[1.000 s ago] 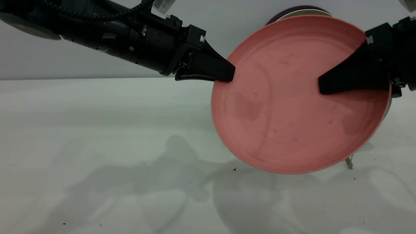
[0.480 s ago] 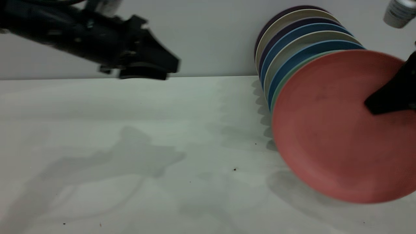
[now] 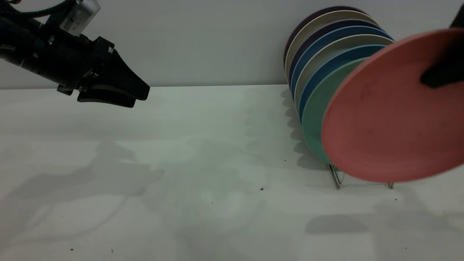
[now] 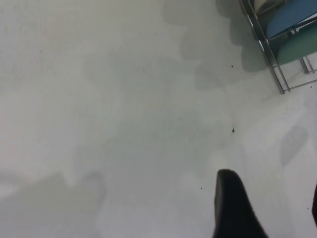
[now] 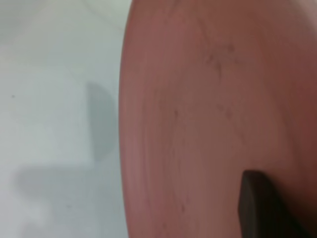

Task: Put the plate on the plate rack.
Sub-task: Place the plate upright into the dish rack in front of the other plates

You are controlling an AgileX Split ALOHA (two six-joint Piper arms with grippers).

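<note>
Pink plate [image 3: 391,116] held aloft, tilted, at 3 o'clock.
Clamped by right gripper [image 3: 444,74] fingers above plate rack [image 3: 339,177]; left gripper [image 3: 127,92] at 10 o'clock, fingers well apart, empty.

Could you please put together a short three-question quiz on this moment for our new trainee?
1. True or false: the pink plate already stands in the plate rack.
2. Multiple choice: which hand holds the pink plate? A) the left hand B) the right hand C) both hands
3. Fill in: the racked plate nearest the pink plate is the ______ plate.

Key
1. False: it hangs tilted above the table, in front of the racked plates, with the rack's wire end visible below it.
2. B: a dark finger presses on the plate's face, while the left hand is far off and holds nothing.
3. Teal-green.
</note>
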